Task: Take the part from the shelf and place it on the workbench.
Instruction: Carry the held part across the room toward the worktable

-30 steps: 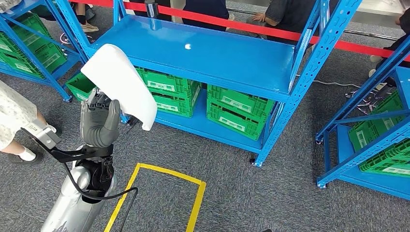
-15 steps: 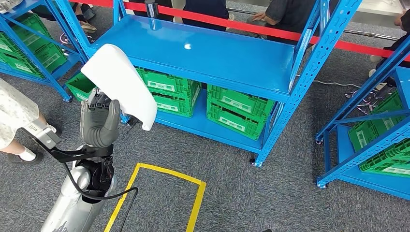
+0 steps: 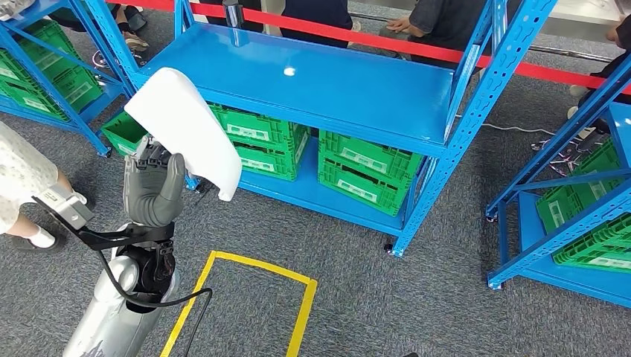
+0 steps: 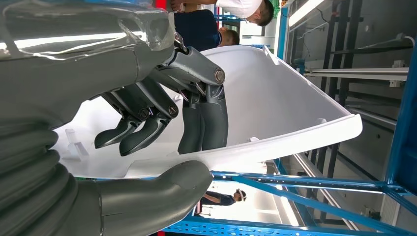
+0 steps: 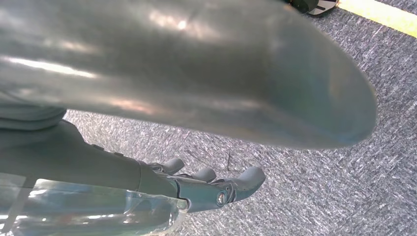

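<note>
Left hand (image 3: 152,190) grasps the white part (image 3: 186,126) at left of frame, lifted off the blue shelf (image 3: 312,85) (pickup done), workbench placement remains; right hand (image 5: 216,189) hangs empty, fingers loosely curled.

White glossy part (image 3: 186,126) gripped in grey left hand (image 3: 152,186) with darker fingers (image 4: 201,123), on silver arm (image 3: 111,316) with black cable (image 3: 149,294). Bright blue shelf (image 3: 312,82) over green crates (image 3: 368,171) bearing pale labels, further blue racks (image 3: 551,193) with green crates left and right, red barrier tape (image 3: 417,46) behind, mottled grey carpet (image 3: 387,297) marked by yellow tape outline (image 3: 253,264). Grey right hand (image 5: 216,189) over same speckled grey carpet with yellow stripe (image 5: 378,12); person (image 3: 22,178) at left edge in white patterned dress, white socks.
</note>
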Available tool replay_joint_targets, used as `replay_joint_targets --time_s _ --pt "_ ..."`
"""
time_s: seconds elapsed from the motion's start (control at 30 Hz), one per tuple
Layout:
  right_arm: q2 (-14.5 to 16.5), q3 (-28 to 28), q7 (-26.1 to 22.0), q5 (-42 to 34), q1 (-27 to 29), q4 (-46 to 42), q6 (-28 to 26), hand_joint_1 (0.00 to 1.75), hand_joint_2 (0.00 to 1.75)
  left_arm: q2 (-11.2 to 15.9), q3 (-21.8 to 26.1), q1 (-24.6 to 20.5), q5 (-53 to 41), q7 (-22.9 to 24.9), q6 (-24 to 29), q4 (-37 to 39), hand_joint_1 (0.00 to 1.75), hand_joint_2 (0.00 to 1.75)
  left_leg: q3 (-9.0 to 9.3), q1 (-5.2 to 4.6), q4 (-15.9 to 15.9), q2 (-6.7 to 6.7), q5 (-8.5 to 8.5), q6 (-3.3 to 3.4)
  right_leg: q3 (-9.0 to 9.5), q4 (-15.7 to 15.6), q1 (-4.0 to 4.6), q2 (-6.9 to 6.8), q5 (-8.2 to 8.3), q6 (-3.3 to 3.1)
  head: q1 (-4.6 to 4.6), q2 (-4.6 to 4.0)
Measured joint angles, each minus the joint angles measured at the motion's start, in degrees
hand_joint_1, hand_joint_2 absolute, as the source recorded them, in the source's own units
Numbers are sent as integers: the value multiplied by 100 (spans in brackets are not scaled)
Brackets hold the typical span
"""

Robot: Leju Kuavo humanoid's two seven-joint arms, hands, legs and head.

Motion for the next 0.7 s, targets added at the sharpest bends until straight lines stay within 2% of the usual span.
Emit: replay_joint_targets --time_s 0.7 --pt "0 0 0 0 0 0 -1 0 0 0 1 0 0 0 0 0 175 175 -1 0 0 0 0 0 -1 0 0 0 0 0 0 0"
